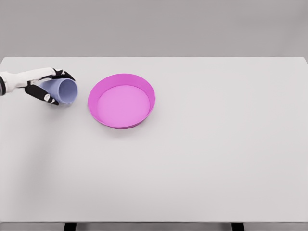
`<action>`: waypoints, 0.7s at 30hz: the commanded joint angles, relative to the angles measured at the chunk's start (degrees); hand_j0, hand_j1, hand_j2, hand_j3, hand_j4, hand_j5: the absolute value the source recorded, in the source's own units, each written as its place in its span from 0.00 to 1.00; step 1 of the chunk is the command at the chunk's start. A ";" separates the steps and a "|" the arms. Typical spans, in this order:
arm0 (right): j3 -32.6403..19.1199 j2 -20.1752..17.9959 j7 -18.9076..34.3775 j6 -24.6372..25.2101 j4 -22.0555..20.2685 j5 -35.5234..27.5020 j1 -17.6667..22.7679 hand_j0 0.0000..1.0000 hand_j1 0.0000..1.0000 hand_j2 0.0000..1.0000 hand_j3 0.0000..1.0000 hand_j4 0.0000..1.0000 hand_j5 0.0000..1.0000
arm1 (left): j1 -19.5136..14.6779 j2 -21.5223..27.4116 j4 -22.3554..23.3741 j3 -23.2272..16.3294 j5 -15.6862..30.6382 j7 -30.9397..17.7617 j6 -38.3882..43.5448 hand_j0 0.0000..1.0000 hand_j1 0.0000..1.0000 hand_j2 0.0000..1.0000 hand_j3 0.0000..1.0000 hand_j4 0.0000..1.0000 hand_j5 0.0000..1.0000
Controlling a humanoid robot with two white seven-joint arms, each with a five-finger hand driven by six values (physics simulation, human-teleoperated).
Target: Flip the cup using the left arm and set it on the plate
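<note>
head view | left robot hand (48, 86) grips tilted cup (65, 90) | beside plate (121, 100) | forearm cut off

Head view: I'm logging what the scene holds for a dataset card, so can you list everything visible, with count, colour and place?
table: one, white, fills most of the picture, with dark legs showing at the bottom edge
plate: one, pink with a raised rim, on the table left of the middle, nothing in it
cup: one, pale lilac-blue, on its side at the far left, its open mouth turned toward the plate, apart from the plate
left hand: one, white arm with black fingers, comes in from the left edge, closed around the cup
right hand: not in view
</note>
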 commanded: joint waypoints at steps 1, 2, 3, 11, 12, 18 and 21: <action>0.01 0.00 0.01 -0.02 0.02 -0.01 0.00 1.00 1.00 1.00 1.00 1.00 1.00 | 0.00 3.33 -4.39 -0.23 9.14 0.01 -0.22 0.69 0.69 0.69 0.69 0.69 0.69; 0.01 0.00 0.01 0.07 0.02 -0.01 0.00 1.00 1.00 1.00 1.00 1.00 1.00 | 0.00 3.95 -5.10 -0.23 11.08 0.01 -0.31 0.69 0.69 0.69 0.69 0.69 0.69; 0.01 0.00 0.01 -0.02 0.02 -0.01 0.00 1.00 1.00 1.00 1.00 1.00 1.00 | 0.09 4.30 -5.98 -0.23 12.92 0.01 -0.39 0.69 0.69 0.69 0.69 0.69 0.69; 0.01 0.00 0.01 -0.02 0.02 0.07 0.00 1.00 1.00 1.00 1.00 1.00 1.00 | 2.11 4.39 -13.10 -0.23 34.98 0.01 -0.57 0.56 0.56 0.56 0.56 0.56 0.56; 0.01 0.00 0.01 -0.02 0.02 -0.01 0.00 1.00 1.00 1.00 1.00 1.00 1.00 | 2.11 4.30 -13.54 -0.23 36.65 0.01 -0.57 0.55 0.55 0.55 0.55 0.55 0.55; 0.01 0.00 0.01 -0.02 0.02 -0.01 0.00 1.00 1.00 1.00 1.00 1.00 1.00 | 3.87 -1.23 -15.65 -1.37 52.82 0.01 1.71 0.54 0.54 0.54 0.54 0.54 0.54; 0.01 0.00 0.01 0.07 0.02 -0.01 0.00 1.00 1.00 1.00 1.00 1.00 1.00 | 4.22 -4.57 -15.65 -1.37 54.32 0.01 6.54 0.54 0.54 0.54 0.54 0.54 0.54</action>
